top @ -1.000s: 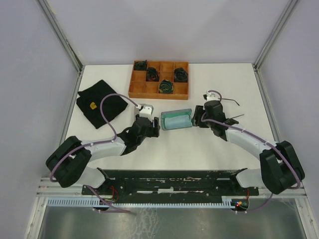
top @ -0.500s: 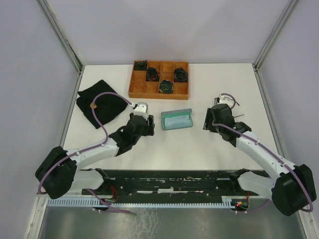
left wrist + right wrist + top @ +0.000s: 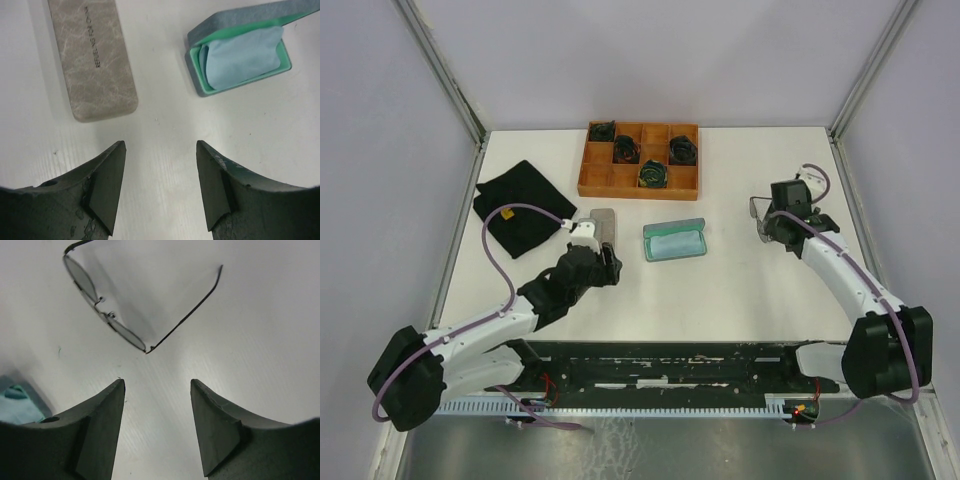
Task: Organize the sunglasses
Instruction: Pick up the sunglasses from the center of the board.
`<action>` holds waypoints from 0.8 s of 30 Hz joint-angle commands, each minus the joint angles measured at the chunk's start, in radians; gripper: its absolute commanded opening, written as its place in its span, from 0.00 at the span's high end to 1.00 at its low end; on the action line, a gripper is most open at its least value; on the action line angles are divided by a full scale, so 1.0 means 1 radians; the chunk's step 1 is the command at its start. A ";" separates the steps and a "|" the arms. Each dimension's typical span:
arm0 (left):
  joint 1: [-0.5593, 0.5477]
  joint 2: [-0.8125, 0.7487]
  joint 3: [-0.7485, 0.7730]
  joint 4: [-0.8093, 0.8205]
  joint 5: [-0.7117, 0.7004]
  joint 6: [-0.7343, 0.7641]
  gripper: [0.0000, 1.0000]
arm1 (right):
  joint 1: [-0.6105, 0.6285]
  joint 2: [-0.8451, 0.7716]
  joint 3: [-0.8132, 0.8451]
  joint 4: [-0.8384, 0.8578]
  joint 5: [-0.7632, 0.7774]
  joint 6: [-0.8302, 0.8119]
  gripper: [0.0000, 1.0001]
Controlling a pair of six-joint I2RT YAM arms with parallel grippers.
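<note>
One pair of thin dark wire-framed sunglasses (image 3: pixel 107 315) lies unfolded on the white table, its arms spread, just ahead of my right gripper (image 3: pixel 157 385). That gripper is open and holds nothing. From above, both lenses and an arm of the sunglasses (image 3: pixel 757 208) show beside the right gripper (image 3: pixel 770 220). My left gripper (image 3: pixel 160 147) is open and empty above bare table. It sits (image 3: pixel 608 262) short of a closed grey case (image 3: pixel 92 60) and an open blue case (image 3: pixel 240 55) with teal lining and a pale blue cloth inside.
A wooden compartment tray (image 3: pixel 610 180) at the back middle holds dark green coiled bundles (image 3: pixel 652 174) in several cells. A black cloth (image 3: pixel 520 208) lies at the back left. The grey case (image 3: pixel 603 221) and the blue case (image 3: pixel 674 240) lie side by side mid-table.
My right arm swung away from the blue case to the right, over to the sunglasses. My left arm pulled back toward the near edge, uncovering the grey case.
</note>
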 commanded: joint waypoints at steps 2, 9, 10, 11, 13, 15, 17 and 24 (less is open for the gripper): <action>0.002 -0.044 -0.034 -0.012 -0.005 -0.045 0.35 | -0.144 0.069 0.054 0.036 -0.027 0.153 0.36; 0.002 -0.028 -0.054 0.012 0.013 -0.024 0.36 | -0.224 0.196 0.100 0.033 -0.093 0.335 0.35; 0.003 -0.025 -0.055 0.015 0.016 -0.024 0.36 | -0.226 0.212 0.102 0.040 -0.105 0.354 0.35; 0.002 -0.023 -0.060 0.020 0.019 -0.023 0.36 | -0.226 0.227 0.104 0.050 -0.117 0.367 0.35; 0.003 -0.025 -0.068 0.026 0.020 -0.025 0.36 | -0.229 0.258 0.115 0.056 -0.130 0.392 0.35; 0.002 -0.028 -0.071 0.026 0.021 -0.026 0.36 | -0.231 0.287 0.125 0.055 -0.137 0.405 0.36; 0.002 -0.033 -0.072 0.026 0.020 -0.025 0.36 | -0.234 0.313 0.129 0.052 -0.148 0.431 0.37; 0.002 -0.026 -0.074 0.033 0.024 -0.027 0.36 | -0.234 0.329 0.065 0.089 -0.191 0.488 0.44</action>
